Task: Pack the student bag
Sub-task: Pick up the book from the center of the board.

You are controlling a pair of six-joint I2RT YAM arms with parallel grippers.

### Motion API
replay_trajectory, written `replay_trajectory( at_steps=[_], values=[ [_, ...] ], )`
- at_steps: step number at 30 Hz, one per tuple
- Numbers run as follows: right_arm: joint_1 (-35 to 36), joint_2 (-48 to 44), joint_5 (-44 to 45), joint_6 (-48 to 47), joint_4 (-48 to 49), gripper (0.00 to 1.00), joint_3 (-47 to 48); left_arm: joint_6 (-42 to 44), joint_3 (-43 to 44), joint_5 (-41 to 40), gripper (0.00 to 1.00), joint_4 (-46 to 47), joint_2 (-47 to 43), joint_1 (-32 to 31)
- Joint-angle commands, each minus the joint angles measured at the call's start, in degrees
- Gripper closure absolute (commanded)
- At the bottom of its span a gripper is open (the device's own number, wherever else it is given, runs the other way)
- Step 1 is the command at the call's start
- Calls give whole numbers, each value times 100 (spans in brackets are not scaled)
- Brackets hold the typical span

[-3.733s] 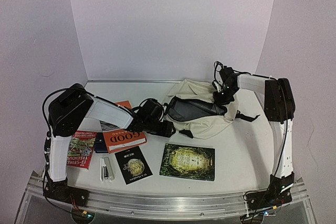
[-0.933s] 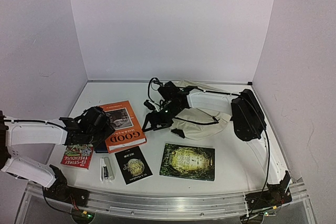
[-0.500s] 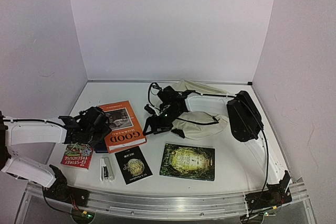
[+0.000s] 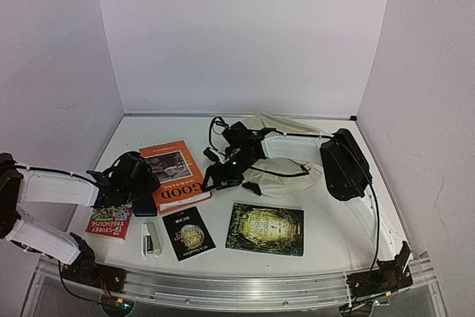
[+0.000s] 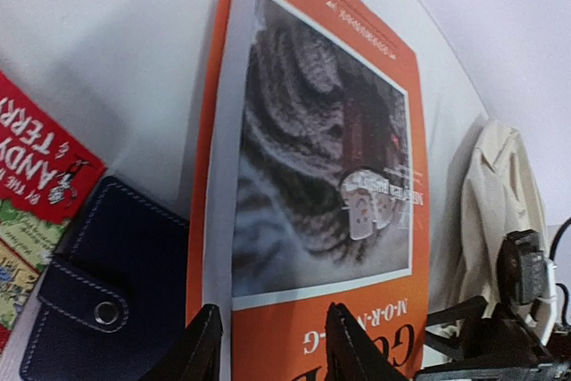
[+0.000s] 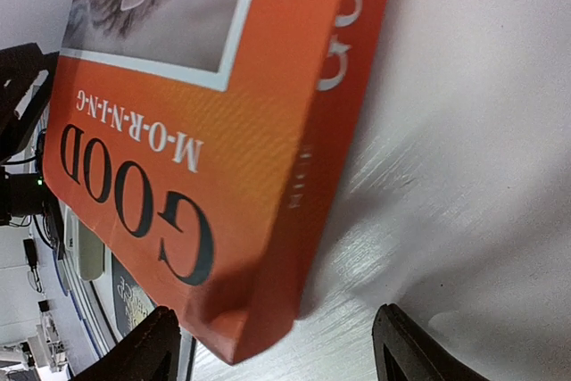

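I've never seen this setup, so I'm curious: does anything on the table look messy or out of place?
The cream student bag lies slumped and crumpled, the right arm reaching over it; the orange book lies at a slant.

White table (image 4: 334, 235): student bag (image 4: 286, 176), orange book (image 4: 174, 176), red book (image 4: 111, 220), navy wallet (image 5: 98, 301), stapler (image 4: 151, 240), black booklet (image 4: 188, 233), green book (image 4: 266, 229).

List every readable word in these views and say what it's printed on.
"GOOD M-O-R-N-I-N-G": orange paperback book, on its cover.
"13-STOREY TREEHOUSE": red paperback book, top view.
"ANDY": same red book, left wrist view.
"MOON", "SIXPENCE": black card, top view.
Dark green book: print too small to read.
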Motion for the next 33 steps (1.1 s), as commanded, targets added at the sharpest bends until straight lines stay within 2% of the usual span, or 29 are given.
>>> replay_trajectory(
  at_steps=[1,6,9,10,14,18,27,33],
  values=[
    [50,178,-313,55,97,26,34,509,52,190,72,972,-53,18],
    [55,94,-483,59,108,26,113,680,115,188,95,1012,-143,19],
    [46,18,-474,54,106,26,108,605,179,49,99,737,-201,14],
    [52,-14,-418,49,107,26,97,488,204,-56,97,562,-241,17],
    [48,-136,69,-45,106,26,-7,-294,183,-536,79,-606,-552,18],
    [46,-81,321,-9,106,27,5,-463,74,-556,73,-907,-588,68],
    [43,-9,329,-19,106,28,4,-43,-8,345,72,540,336,348],
    [54,47,262,-36,106,31,4,439,183,701,78,1270,860,370]
  ],
)
